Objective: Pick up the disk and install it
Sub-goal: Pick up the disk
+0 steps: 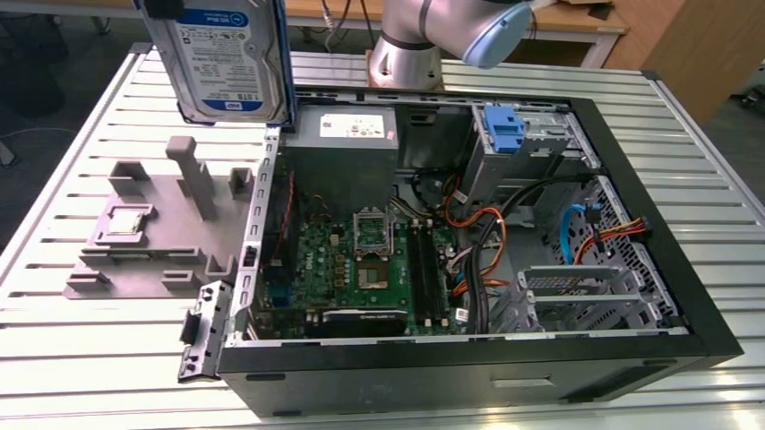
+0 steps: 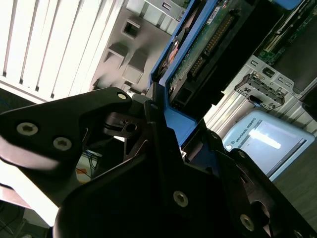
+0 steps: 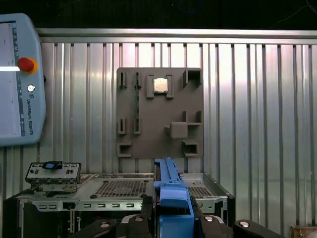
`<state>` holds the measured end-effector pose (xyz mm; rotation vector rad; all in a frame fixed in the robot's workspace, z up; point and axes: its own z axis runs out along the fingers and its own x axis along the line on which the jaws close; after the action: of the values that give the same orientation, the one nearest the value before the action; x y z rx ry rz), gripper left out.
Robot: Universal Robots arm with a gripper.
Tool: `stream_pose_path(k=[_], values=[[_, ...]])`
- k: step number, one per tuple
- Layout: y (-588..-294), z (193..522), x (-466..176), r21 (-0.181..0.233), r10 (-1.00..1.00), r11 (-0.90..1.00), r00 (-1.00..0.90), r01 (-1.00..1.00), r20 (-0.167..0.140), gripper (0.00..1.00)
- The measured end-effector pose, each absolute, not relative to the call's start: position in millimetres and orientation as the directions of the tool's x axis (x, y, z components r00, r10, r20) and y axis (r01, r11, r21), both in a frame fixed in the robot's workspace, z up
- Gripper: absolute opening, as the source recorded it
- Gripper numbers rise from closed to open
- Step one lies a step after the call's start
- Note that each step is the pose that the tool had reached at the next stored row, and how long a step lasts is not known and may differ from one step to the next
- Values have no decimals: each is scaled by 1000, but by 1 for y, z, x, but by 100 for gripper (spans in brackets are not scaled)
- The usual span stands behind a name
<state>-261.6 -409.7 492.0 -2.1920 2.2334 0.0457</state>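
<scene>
The disk (image 1: 227,58), a silver hard drive with a white-and-blue label in a blue carrier, hangs upright in the air at the exterior view's upper left, above the grey fixture plate and beside the case's back corner. In the second wrist view my gripper (image 2: 163,116) is shut on the carrier's blue edge, and the disk (image 2: 208,44) shows its circuit-board side. In the first wrist view the black fingers (image 3: 141,220) clamp the disk (image 3: 171,191) edge-on from both sides.
An open computer case (image 1: 669,269) lies on the slatted metal table (image 1: 72,358), with the motherboard (image 1: 358,260) exposed. A blue bracket (image 1: 507,134) sits in its drive bay. The grey fixture plate (image 1: 143,251) carries a small square chip (image 3: 159,85). A teach pendant (image 3: 20,79) lies nearby.
</scene>
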Motion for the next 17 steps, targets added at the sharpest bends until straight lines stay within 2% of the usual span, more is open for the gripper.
stream_pose_path(k=[17], values=[[-410, 492, -258, 13, -999, 18, -19, -1000, -29, 37]])
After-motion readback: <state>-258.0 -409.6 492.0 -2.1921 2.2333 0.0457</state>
